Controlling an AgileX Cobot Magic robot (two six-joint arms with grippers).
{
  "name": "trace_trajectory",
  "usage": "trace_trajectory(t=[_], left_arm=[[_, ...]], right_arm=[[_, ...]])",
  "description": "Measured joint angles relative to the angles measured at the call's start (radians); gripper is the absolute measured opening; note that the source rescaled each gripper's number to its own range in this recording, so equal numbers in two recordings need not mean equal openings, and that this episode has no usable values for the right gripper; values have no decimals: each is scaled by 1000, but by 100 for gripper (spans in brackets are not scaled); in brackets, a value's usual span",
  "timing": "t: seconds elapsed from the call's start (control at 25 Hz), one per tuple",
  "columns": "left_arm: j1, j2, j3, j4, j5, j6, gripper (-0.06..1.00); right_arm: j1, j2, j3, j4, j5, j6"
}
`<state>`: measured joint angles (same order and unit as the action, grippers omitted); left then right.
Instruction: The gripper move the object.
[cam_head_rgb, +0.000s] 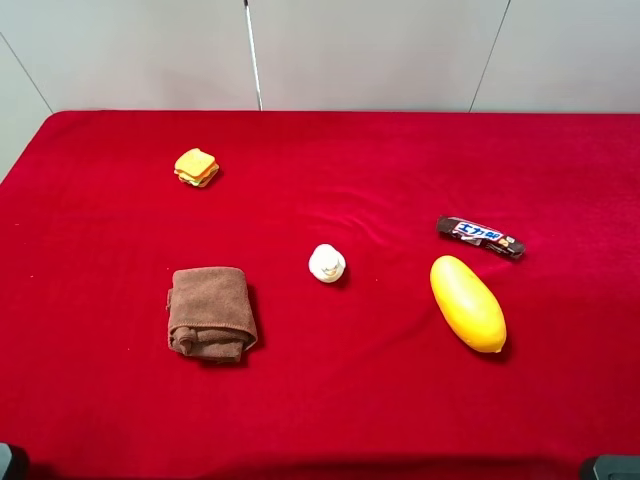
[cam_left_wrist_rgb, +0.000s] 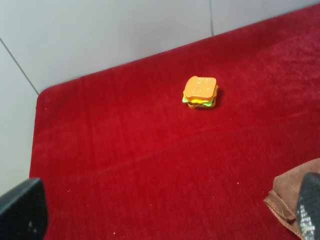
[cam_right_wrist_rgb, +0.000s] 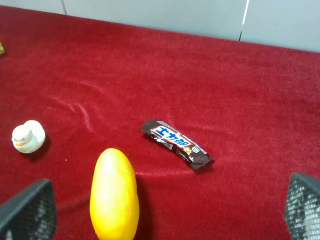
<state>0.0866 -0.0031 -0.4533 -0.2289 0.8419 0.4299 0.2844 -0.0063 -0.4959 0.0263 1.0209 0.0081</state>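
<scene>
The folded brown towel (cam_head_rgb: 211, 313) lies on the red tablecloth, left of the middle and toward the front. One corner of it shows in the left wrist view (cam_left_wrist_rgb: 289, 196), beside one fingertip. My left gripper (cam_left_wrist_rgb: 165, 220) is open wide and empty, hovering above the cloth beside the towel. My right gripper (cam_right_wrist_rgb: 165, 215) is open wide and empty, above the yellow fruit (cam_right_wrist_rgb: 114, 195) on the right side, far from the towel. In the exterior high view only dark bits of the arms show at the bottom corners.
A small sandwich toy (cam_head_rgb: 196, 167) sits at the back left and also shows in the left wrist view (cam_left_wrist_rgb: 200, 92). A white duck toy (cam_head_rgb: 327, 263) sits mid-table. A candy bar (cam_head_rgb: 480, 237) and the yellow fruit (cam_head_rgb: 467, 303) lie at the right. The table's far edge (cam_head_rgb: 320, 111) meets a grey wall.
</scene>
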Motion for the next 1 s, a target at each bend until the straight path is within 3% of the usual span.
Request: trace_trajectory(t=[1.0], left_arm=[[0, 0, 0, 0, 0, 0, 100]], right_arm=[[0, 0, 0, 1, 0, 0]])
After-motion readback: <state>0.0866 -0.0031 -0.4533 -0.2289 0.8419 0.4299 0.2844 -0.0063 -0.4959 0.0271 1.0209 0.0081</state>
